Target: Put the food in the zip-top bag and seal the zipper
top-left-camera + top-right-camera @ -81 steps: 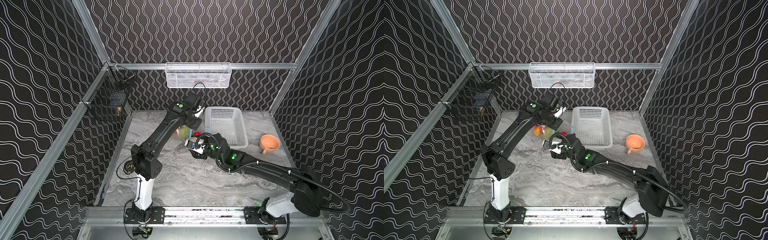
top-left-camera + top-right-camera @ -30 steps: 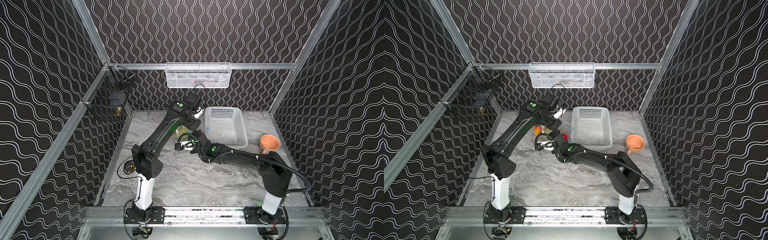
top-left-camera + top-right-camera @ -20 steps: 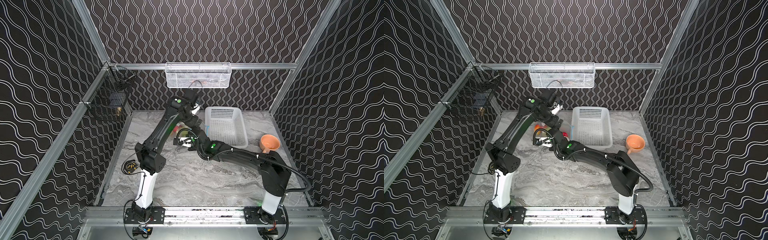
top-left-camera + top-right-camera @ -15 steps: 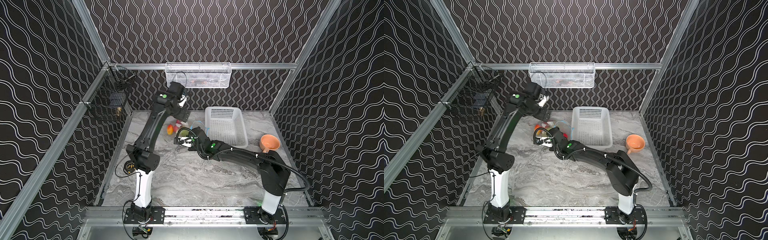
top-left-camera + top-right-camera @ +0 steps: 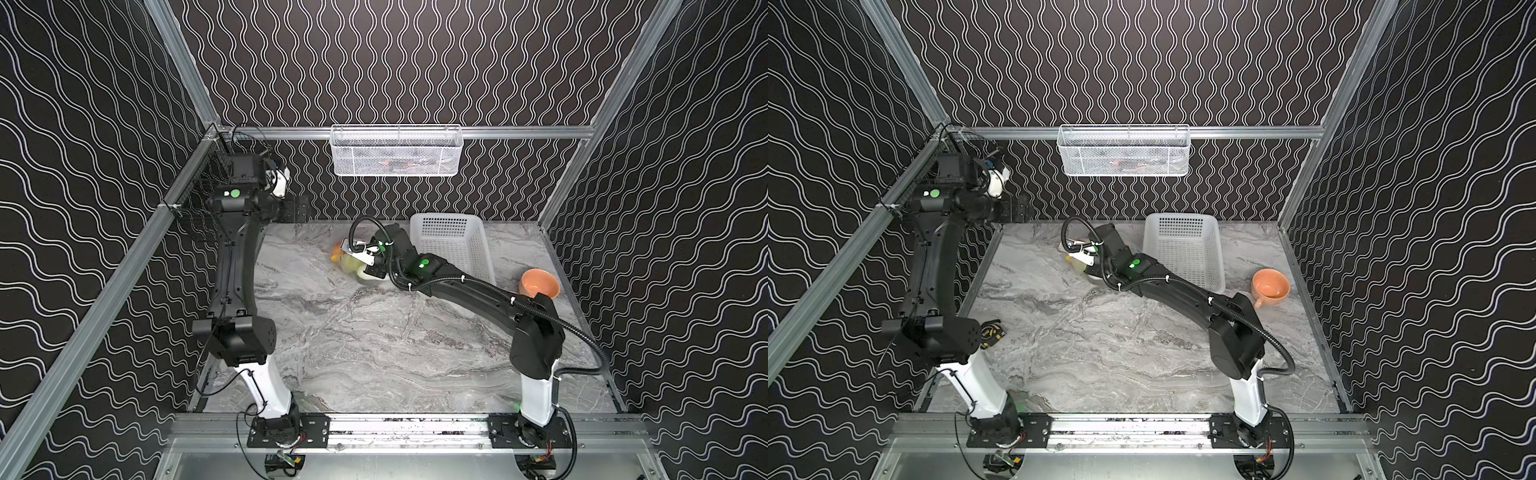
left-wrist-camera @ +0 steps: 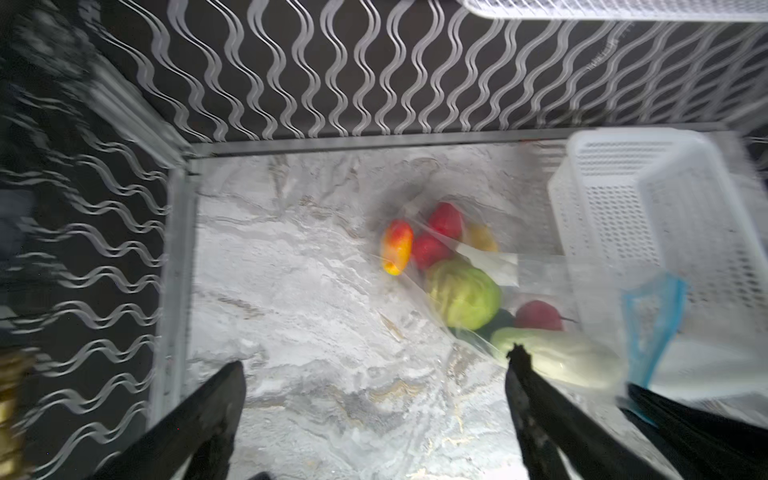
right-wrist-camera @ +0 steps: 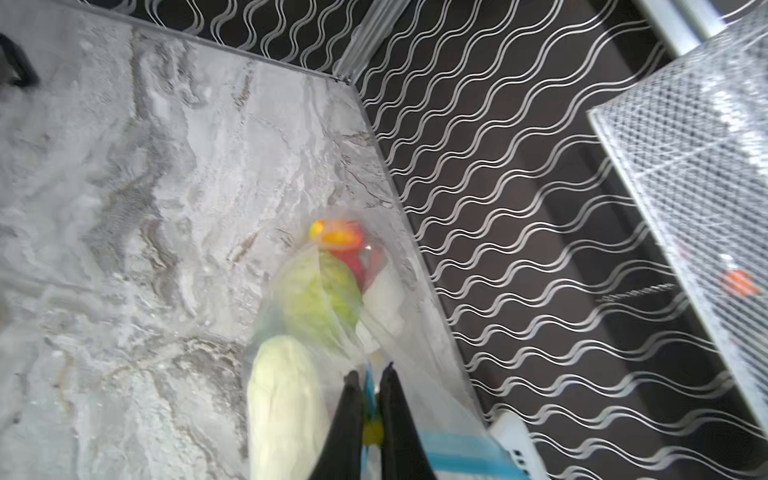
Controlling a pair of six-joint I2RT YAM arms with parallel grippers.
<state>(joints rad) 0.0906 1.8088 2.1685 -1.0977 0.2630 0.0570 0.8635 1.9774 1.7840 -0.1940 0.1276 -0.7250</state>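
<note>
1. The left end effector (image 6: 376, 357) is released: its two fingers stand wide apart and nothing is between them. In both top views the left arm is raised near the back left corner, well apart from the bag (image 6: 536, 274).
2. The right end effector (image 7: 370, 374) is clenched on the zipper (image 7: 453, 446). Its fingers are almost together, and the blue strip with its yellow slider (image 7: 372, 432) sits between them.
3. The bag lies on the counter (image 5: 374, 332) toward the back, just beside the white basket (image 5: 453, 241). In both top views the right arm covers a part of it.
4. The food (image 5: 350, 264) is inside the bag. The left wrist view shows the green cabbage (image 6: 463, 295) in the middle and the white vegetable (image 6: 561, 359) near the zipper end. A dark oval (image 6: 494, 322) and one red piece (image 6: 538, 316) lie between these two.
5. At the far end of the bag are two more red pieces (image 6: 430, 249), a yellow potato (image 6: 482, 239) and the yellow-orange fruit (image 6: 397, 247).
6. The zipper end of the bag is on the basket side. This part is blurred, so I cannot tell if the mouth is closed.
7. An orange bowl (image 5: 539, 282) stands on the counter on the other side of the basket, apart from the bag.
</note>
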